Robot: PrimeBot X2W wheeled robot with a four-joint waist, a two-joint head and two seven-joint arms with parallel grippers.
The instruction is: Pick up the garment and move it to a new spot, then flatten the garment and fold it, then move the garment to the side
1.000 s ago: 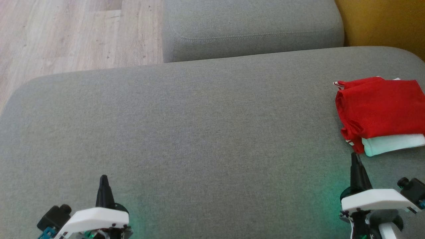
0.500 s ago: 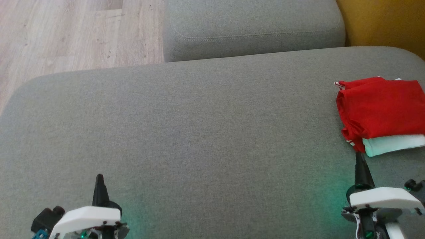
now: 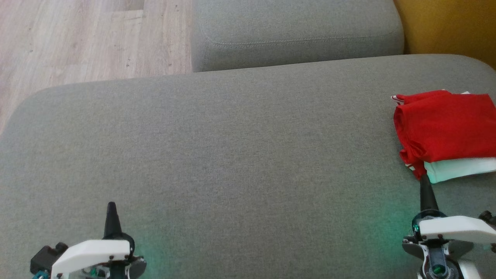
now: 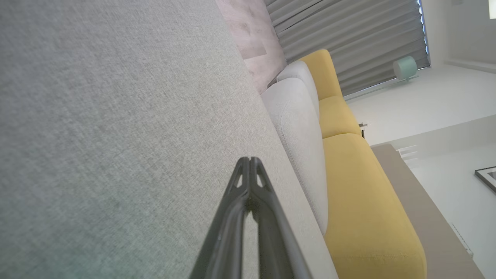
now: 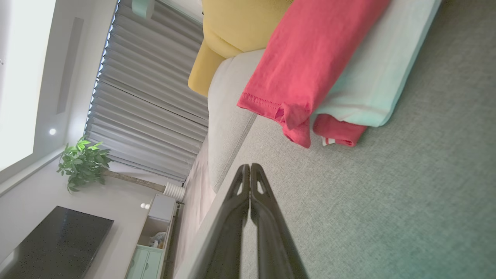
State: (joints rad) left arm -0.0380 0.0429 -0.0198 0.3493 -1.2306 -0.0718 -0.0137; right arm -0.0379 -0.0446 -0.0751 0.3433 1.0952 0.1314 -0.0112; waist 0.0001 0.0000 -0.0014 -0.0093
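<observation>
1. The right tool (image 3: 425, 181) has its two dark fingers pressed together from base to tip, with nothing between them.
2. It hangs low over the grey cushion (image 3: 248, 155), fingers pointing at the near corner of the folded clothes.
3. Just ahead of its tips lies the red garment (image 5: 310, 58), folded. In the right wrist view a strip of bare grey fabric separates the tips from the drooping red hem, so they are near but apart.
4. The red garment rests on top of a pale mint folded cloth (image 5: 372, 85), whose edge sticks out beneath it on the side nearest this tool. A small red piece with white stripes peeks out beneath that edge.
5. The left tool (image 3: 111, 207) is also closed, empty, fingertips meeting in a single point, and it hangs over bare cushion.
6. The garment pile is well away from the left tool, across the cushion, on the right tool's side.
7. Beyond both tools' tips a second grey cushion (image 3: 294, 31) butts against the far edge of the first.
8. Further out are the wood floor (image 3: 77, 38) ahead of the left tool and yellow upholstery (image 3: 445, 27) ahead of the right.
</observation>
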